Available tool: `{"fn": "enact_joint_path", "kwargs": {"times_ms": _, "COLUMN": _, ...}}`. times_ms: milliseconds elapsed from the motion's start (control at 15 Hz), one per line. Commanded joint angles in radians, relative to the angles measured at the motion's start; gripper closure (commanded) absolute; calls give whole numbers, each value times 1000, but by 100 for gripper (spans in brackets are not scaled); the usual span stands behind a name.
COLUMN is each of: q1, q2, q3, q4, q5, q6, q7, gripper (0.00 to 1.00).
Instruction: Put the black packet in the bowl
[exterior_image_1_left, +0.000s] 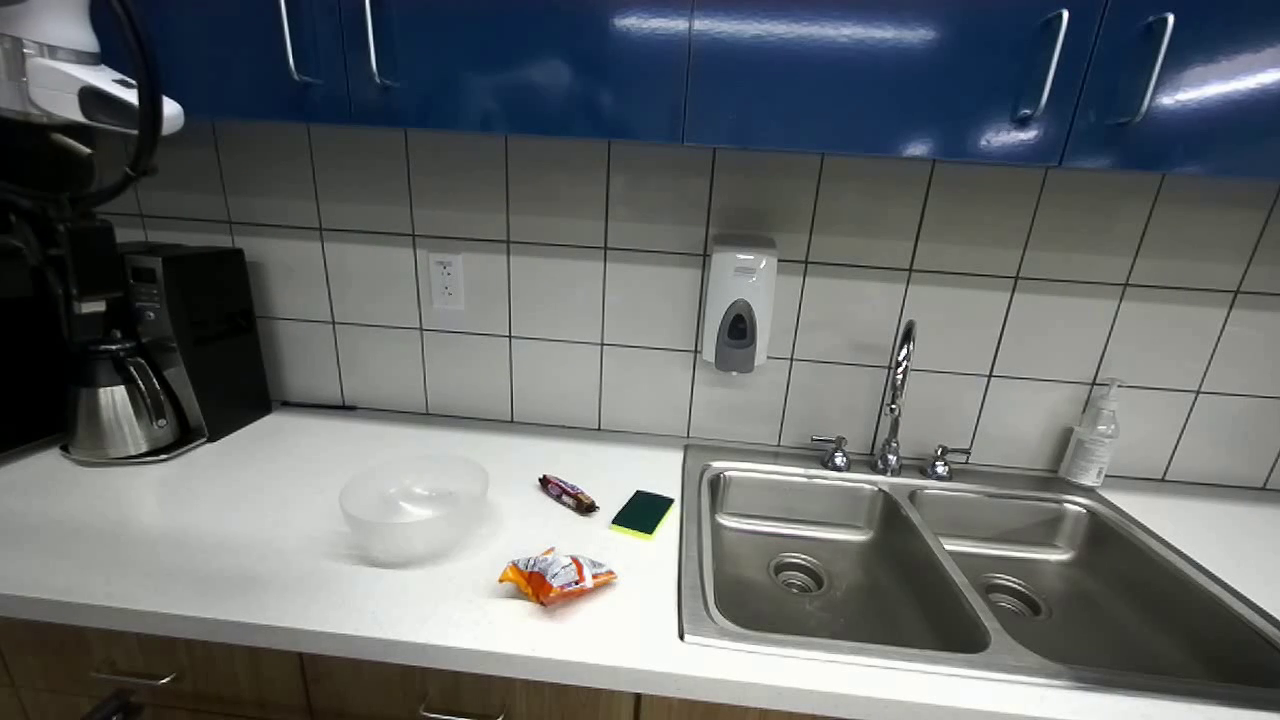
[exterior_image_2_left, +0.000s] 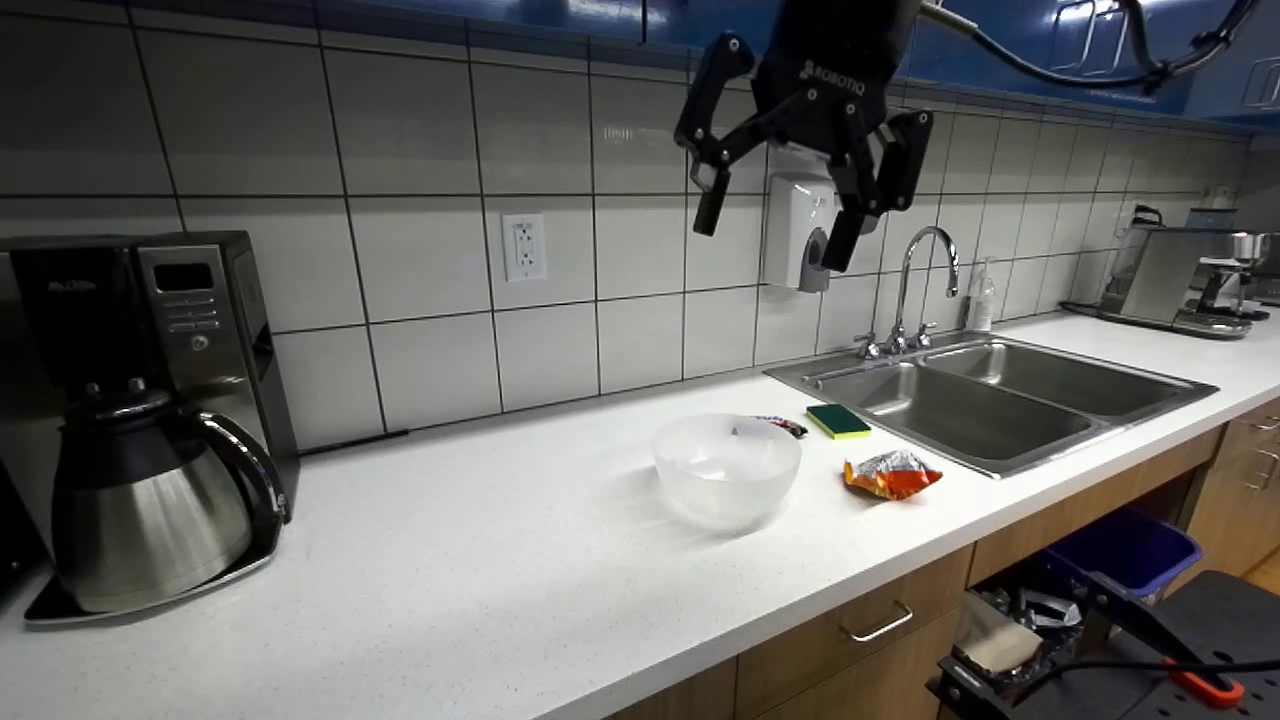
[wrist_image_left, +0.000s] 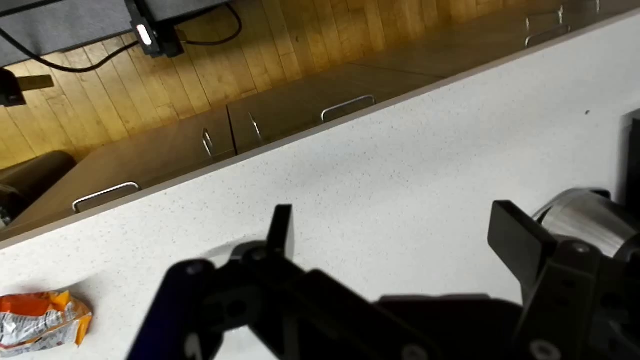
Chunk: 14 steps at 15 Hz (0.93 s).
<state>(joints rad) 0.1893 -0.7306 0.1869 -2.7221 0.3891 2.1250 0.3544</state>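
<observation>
Nearest the wrist camera: my tool (wrist_image_left: 392, 225), 2 fingers spread wide, well above the counter (exterior_image_2_left: 450, 560). In an exterior view I see the black packet (exterior_image_1_left: 568, 494) lying on the counter between the translucent bowl (exterior_image_1_left: 415, 535) and the green sponge (exterior_image_1_left: 643, 512), apart from both. Sponge is just beside the steel sink (exterior_image_1_left: 694, 560); orange packet (exterior_image_1_left: 558, 577) sits nearer the counter's front edge.

Gripper (exterior_image_2_left: 777, 228) raised high, pointing downward; fingers (wrist_image_left: 519, 236) spread wide apart, facing each other across gap. White arm (exterior_image_1_left: 60, 78) cut off by frame edge in exterior view.
</observation>
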Motion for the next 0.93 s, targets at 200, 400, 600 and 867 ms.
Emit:
{"fn": "enact_joint_path", "kwargs": {"times_ms": 200, "q1": 9, "q2": 33, "q3": -88, "q4": 47, "q5": -70, "q6": -258, "q7": -279, "gripper": 0}}
{"fn": "enact_joint_path", "kwargs": {"times_ms": 400, "q1": -13, "q2": 26, "q3": -120, "q4": 57, "q5": -149, "q6": -357, "q7": -372, "gripper": 0}}
{"fn": "enact_joint_path", "kwargs": {"times_ms": 600, "q1": -38, "q2": 19, "q3": -148, "q4": 63, "q5": -244, "q6": -413, "q7": -445, "gripper": 0}}
{"fn": "enact_joint_path", "kwargs": {"times_ms": 867, "q1": -88, "q2": 19, "q3": -187, "q4": 51, "q5": -420, "q6": -387, "q7": -543, "gripper": 0}}
